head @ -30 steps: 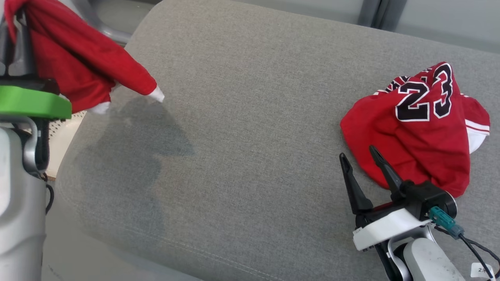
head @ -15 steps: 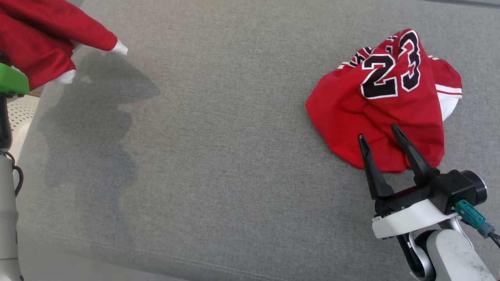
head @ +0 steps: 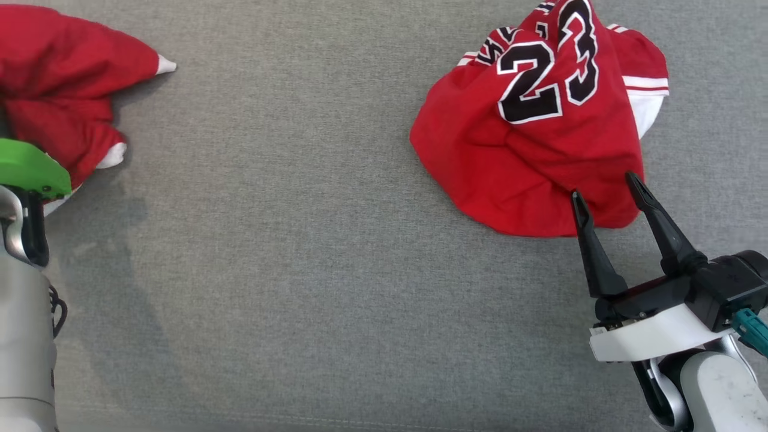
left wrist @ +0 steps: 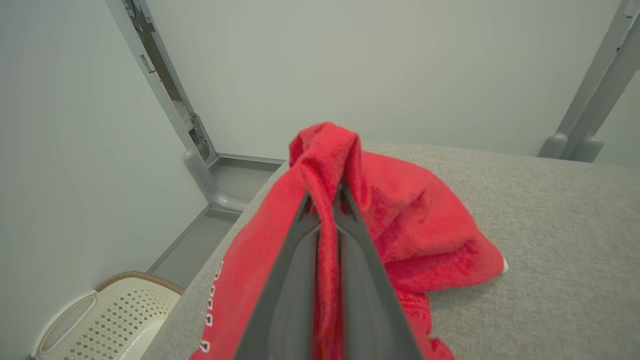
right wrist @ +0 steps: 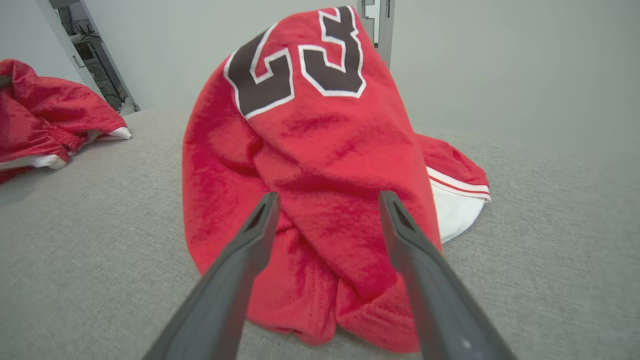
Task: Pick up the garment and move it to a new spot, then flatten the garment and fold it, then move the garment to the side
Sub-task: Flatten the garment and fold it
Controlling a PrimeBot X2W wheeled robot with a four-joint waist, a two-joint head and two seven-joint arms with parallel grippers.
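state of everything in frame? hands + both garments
left hand: shut on the red garment.
right hand: open, fingertips at the near edge of the number 23 jersey, not gripping.
red garment: bunched, pinched at one fold, partly resting on the grey cushion.
number 23 jersey: crumpled heap, loose on the cushion.

Crumpled red fabric jersey (head: pixel 528 162) — black numerals "23" edged in white; sleeve hem white with thin red stripes.
Red fabric garment with white cuffs (head: pixel 54 78): plain red, white marks near one edge.
Grey woven upholstered cushion (head: pixel 300 240) — uniform mid-grey, fine weave.
Right gripper (head: pixel 603 185): black fingers, white housing, teal connector (head: pixel 753 327).
Bright green plastic collar (head: pixel 30 171) on the pale-grey left arm (head: pixel 24 336).
Cream perforated plastic basket (left wrist: pixel 115 320), diamond-hole pattern.
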